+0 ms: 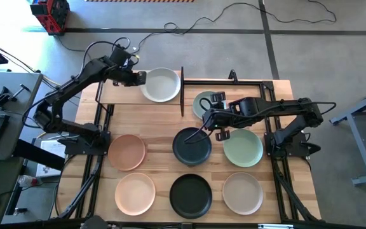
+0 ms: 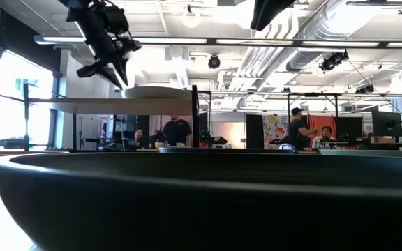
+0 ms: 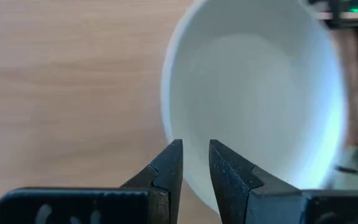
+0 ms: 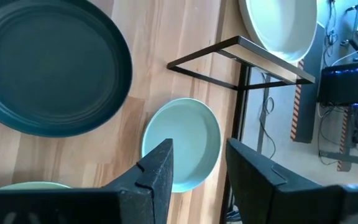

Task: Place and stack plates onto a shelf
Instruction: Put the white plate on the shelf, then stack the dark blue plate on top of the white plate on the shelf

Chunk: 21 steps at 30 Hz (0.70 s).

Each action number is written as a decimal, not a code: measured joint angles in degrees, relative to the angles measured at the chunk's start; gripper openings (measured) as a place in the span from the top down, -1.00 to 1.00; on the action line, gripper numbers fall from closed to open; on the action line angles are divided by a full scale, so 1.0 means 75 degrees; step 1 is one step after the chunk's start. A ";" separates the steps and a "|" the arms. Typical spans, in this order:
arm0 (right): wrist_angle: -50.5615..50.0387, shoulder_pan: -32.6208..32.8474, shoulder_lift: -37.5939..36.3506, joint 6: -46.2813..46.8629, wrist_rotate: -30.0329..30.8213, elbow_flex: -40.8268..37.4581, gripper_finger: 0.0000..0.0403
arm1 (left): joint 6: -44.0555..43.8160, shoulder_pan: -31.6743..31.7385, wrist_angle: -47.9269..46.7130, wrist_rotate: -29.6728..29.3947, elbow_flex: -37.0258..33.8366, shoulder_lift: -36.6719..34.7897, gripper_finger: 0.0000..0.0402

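- Planked light-wood bench [image 1: 161, 172] fills the high view; at its far left stands the small light-wood shelf on a thin black metal frame [image 1: 119, 94], with one round white matte plate [image 1: 160, 84] lying flat on the right part of its board.
- Seven more plates lie on the bench: a pale blue-grey one [image 1: 203, 104] just right of the shelf, a dark one [image 1: 192, 146] in the middle, a pale green one [image 1: 243, 148] to its right, a peach-pink one [image 1: 126, 152] to its left, and a near row of light peach [image 1: 135, 194], black [image 1: 190, 196] and beige [image 1: 243, 193].
- Left claw [image 1: 141, 77] sits at the white plate's left rim; the left wrist view shows its fingers [image 3: 166, 168] parted by a narrow gap with nothing between them, so I judge the plate released.
- To finish well, draw that claw back level and away from the rim, so the plate is not dragged towards the shelf's edge.
- Right claw [image 1: 213, 116] hovers spread and empty between the blue-grey and dark plates.
- For the next pick, pinch a rim cleanly, lift clear of the frame's upright post, and lower the plate centred on the white one.
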 joint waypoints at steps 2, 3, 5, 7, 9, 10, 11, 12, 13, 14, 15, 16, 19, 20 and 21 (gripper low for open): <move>0.0000 0.0000 0.0000 0.0002 -0.0074 0.0000 0.36 | 0.0047 0.0000 0.0043 0.0370 0.0000 -0.0171 0.67; 0.0000 0.0000 0.0000 0.0002 -0.0084 0.0000 0.36 | 0.0078 0.0000 0.0051 0.0551 0.0000 -0.0255 0.67; 0.0015 -0.0032 0.0000 0.0004 -0.0090 0.0000 0.36 | 0.0181 -0.0038 0.0040 0.0969 0.0000 -0.0434 0.67; 0.0027 -0.0073 0.0000 0.0158 -0.0131 0.0000 0.36 | 0.0336 -0.0135 0.0036 0.1380 0.0000 -0.0608 0.67; 0.0026 -0.0149 0.0000 0.0361 -0.0266 0.0000 0.36 | 0.0493 -0.0307 0.0033 0.1705 0.0003 -0.0790 0.67; 0.0026 -0.0191 0.0000 0.0472 -0.0369 0.0000 0.36 | 0.0543 -0.0416 0.0029 0.1813 0.0003 -0.0876 0.67; 0.0026 -0.0234 0.0000 0.0578 -0.0460 0.0000 0.36 | 0.0609 -0.0544 0.0005 0.1845 0.0003 -0.0960 0.67; 0.0026 -0.0283 0.0000 0.0668 -0.0554 -0.0001 0.36 | 0.0699 -0.0681 -0.0013 0.1854 0.0003 -0.1045 0.67; 0.0026 -0.0329 0.0000 0.0775 -0.0657 0.0000 0.36 | 0.0795 -0.0826 -0.0021 0.1855 0.0003 -0.1126 0.67; 0.0026 -0.0382 0.0000 0.0852 -0.0769 0.0000 0.36 | 0.0899 -0.0972 -0.0044 0.1856 0.0003 -0.1201 0.67; 0.0026 -0.0436 0.0000 0.0963 -0.0883 0.0000 0.36 | 0.0978 -0.1125 -0.0100 0.1854 0.0003 -0.1274 0.67; 0.0029 -0.0493 0.0000 0.1023 -0.1014 -0.0003 0.36 | 0.1046 -0.1285 -0.0165 0.1854 0.0003 -0.1330 0.67; 0.0029 -0.0662 0.0000 0.1321 -0.1462 -0.0001 0.36 | 0.1121 -0.1800 -0.0455 0.1851 0.0003 -0.1458 0.67; 0.0029 -0.0721 0.0000 0.1399 -0.1602 0.0000 0.36 | 0.1117 -0.1981 -0.0544 0.1849 0.0003 -0.1480 0.67; 0.0031 -0.0775 0.0000 0.1492 -0.1760 0.0000 0.36 | 0.1111 -0.2177 -0.0600 0.1815 0.0003 -0.1486 0.67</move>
